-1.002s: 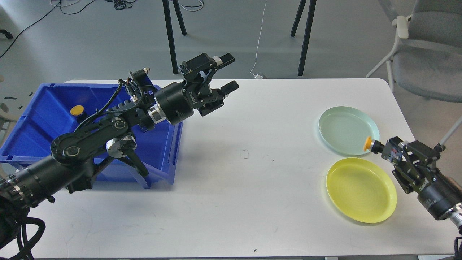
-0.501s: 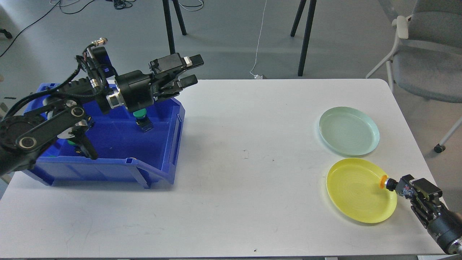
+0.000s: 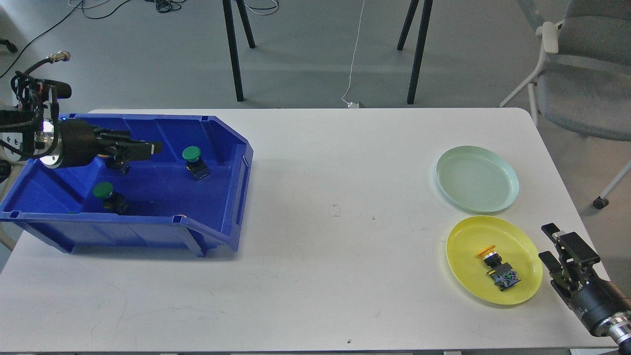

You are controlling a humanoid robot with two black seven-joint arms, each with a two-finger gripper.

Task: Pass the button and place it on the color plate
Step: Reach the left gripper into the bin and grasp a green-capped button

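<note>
A yellow-capped button [image 3: 497, 268] lies on its side in the yellow plate [image 3: 461, 241] at the table's right front. My right gripper [image 3: 548, 243] is open and empty just right of that plate. My left gripper [image 3: 146, 142] reaches from the left over the blue bin [image 3: 217, 224], well above its floor, with its fingers apart and nothing seen between them. Two green-capped buttons [image 3: 192, 156] [image 3: 104, 191] rest in the bin. A dark button body lies partly hidden under the left gripper [image 3: 118, 166].
A pale green plate [image 3: 477, 178] sits behind the yellow one. A grey chair [image 3: 586, 69] stands beyond the table's right edge, and black stand legs [image 3: 232, 49] stand behind the table. The white table [image 3: 335, 212] lies bare between bin and plates.
My right gripper moved from the green plate to the yellow plate, let go of the yellow button there and drew back. My left arm swung left and down over the bin.
</note>
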